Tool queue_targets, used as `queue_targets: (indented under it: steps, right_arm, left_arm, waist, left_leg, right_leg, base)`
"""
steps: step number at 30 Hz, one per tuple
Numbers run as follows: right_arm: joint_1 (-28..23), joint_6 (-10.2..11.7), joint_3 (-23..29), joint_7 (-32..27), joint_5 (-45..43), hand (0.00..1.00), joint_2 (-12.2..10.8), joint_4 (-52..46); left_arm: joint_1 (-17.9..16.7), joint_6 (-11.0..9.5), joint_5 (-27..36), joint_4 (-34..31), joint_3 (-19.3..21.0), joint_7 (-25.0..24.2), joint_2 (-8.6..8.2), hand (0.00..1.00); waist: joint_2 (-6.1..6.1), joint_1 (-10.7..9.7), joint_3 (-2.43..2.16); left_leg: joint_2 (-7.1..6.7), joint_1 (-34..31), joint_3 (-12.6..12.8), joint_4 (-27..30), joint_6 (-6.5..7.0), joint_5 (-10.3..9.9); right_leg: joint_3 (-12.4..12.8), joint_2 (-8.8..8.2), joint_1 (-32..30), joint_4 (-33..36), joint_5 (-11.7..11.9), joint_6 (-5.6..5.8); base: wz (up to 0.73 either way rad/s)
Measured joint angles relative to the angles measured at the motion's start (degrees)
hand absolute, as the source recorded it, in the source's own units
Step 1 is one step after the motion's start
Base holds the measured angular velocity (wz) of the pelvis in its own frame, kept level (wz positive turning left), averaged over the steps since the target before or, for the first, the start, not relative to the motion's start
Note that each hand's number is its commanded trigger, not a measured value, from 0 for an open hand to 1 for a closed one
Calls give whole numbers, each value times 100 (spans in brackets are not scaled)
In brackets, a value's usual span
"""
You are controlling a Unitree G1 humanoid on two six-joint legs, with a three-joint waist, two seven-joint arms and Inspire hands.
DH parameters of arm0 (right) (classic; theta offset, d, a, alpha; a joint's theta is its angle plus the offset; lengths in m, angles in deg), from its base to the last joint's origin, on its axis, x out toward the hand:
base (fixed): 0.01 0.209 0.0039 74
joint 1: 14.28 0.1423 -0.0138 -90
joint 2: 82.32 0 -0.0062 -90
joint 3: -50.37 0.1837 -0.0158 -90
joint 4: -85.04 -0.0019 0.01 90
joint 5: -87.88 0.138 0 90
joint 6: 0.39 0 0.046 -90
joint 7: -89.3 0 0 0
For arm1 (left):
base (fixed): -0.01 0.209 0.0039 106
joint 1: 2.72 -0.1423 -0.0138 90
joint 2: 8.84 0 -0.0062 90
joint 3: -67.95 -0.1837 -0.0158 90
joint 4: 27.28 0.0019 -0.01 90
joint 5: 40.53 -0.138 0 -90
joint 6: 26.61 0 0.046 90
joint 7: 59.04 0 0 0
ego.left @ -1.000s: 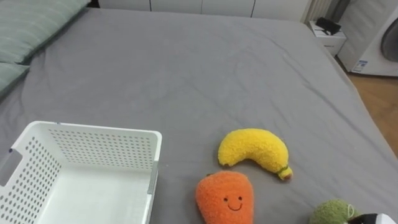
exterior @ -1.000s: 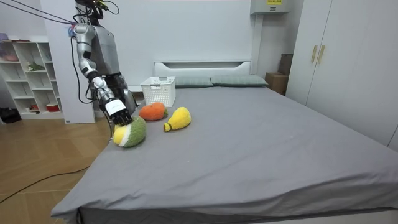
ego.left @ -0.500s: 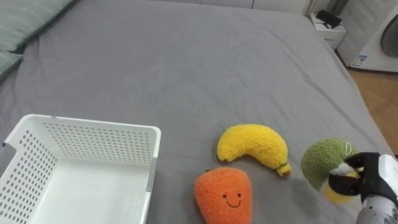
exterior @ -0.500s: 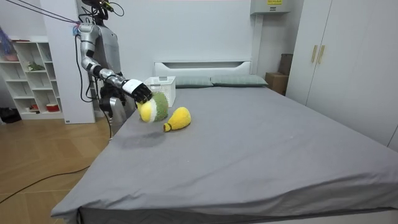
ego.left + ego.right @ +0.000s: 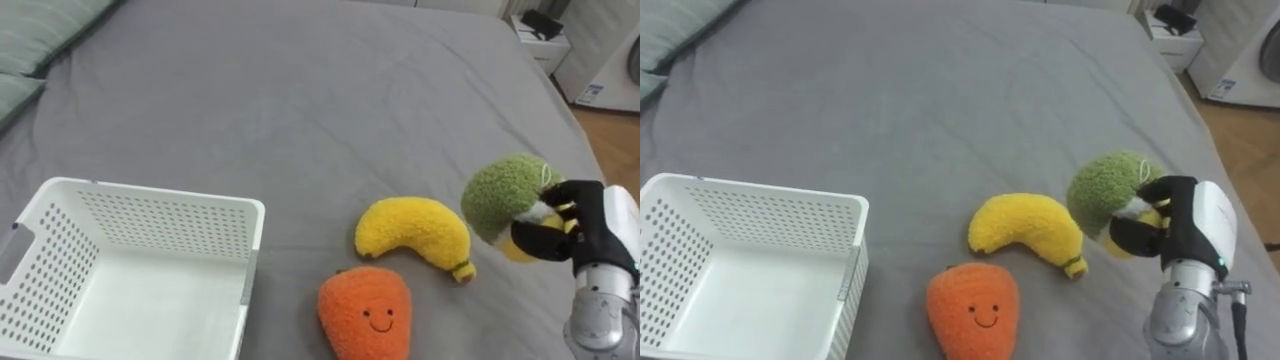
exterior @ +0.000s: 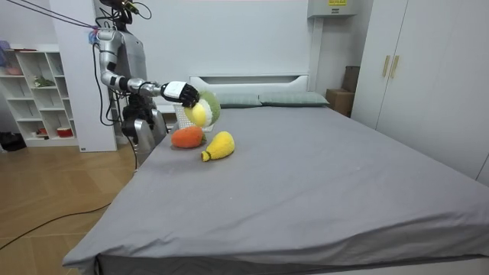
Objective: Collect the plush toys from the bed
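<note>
Height is what has changed. A second ago the green and yellow plush toy (image 5: 503,198) lay at the near right edge of the bed (image 5: 300,90). Now it hangs clear of the grey sheet, carried by the robot's right hand (image 5: 592,232), whose dark fingers are clenched round its yellow underside. The toy sits just right of the yellow plush banana (image 5: 412,234) and above it, touching neither the banana nor the sheet. The banana and the orange plush toy with a smiling face (image 5: 365,315) lie where they lay before, close together in the near middle. The white basket (image 5: 170,226) stands at the near left with nothing inside.

In the room view the robot stands at the side of the bed with its right arm stretched out over the mattress.

For the task this probably means the first toy is picked up but not yet stowed. It has to travel left, over the other two toys, before the hand lets go above the basket. The banana and the orange toy are left to gather.
</note>
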Motion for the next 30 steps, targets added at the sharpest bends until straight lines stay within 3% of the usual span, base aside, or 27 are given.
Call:
queue_targets:
  steps: [6,13,19,21,24,27,30]
  right_arm:
    - [240,-32,-154,246,154,100,38,-504]
    - [307,-25,-708,476,390,100,38,-1250]
    - [637,-33,-1259,870,399,100,27,-1357]
    - [681,-34,-1435,1022,412,100,21,-1469]
    - [911,-147,-1739,1225,426,100,13,-1475]
    - [985,-161,-1946,1429,407,100,3,-1475]
    - [1079,-332,-2242,1736,385,100,-11,-1483]
  left_arm:
    - [86,-33,-51,13,-7,-15,-12,0]
    - [119,-110,-52,173,-10,-27,6,0]
    - [228,-108,-54,249,-207,-192,10,0]
    - [235,-103,-52,243,-247,-250,11,0]
    - [334,-61,-44,241,-386,-253,25,0]
    - [393,-43,-50,242,-405,-253,22,0]
    - [431,-8,-50,244,-461,-254,24,0]
  waist:
    - [-5,79,-2]
    - [-139,345,-9]
    - [-99,490,40]
    - [-89,553,33]
    - [-114,573,12]
    - [-112,724,8]
    - [-122,812,3]
  left_leg:
    - [-27,-27,-76,4,18,17]
    - [-28,-76,-83,17,20,20]
    - [-50,-199,-277,26,29,24]
    - [-57,-220,-317,38,29,24]
    - [-61,-357,-359,144,34,29]
    - [-60,-386,-375,159,39,35]
    - [-59,-398,-373,124,39,35]
  right_leg:
    - [-50,-21,4,19,-2,5]
    - [-63,-26,1,7,2,10]
    - [-259,-28,8,-3,3,13]
    - [-312,-35,6,-6,3,13]
    - [-396,-43,-69,8,4,11]
    - [-427,-46,-81,9,10,13]
    - [-439,-48,-88,10,10,13]
  base:
    - [5]
    - [0]
    - [16]
    - [12]
    - [14]
    - [4]
    - [0]
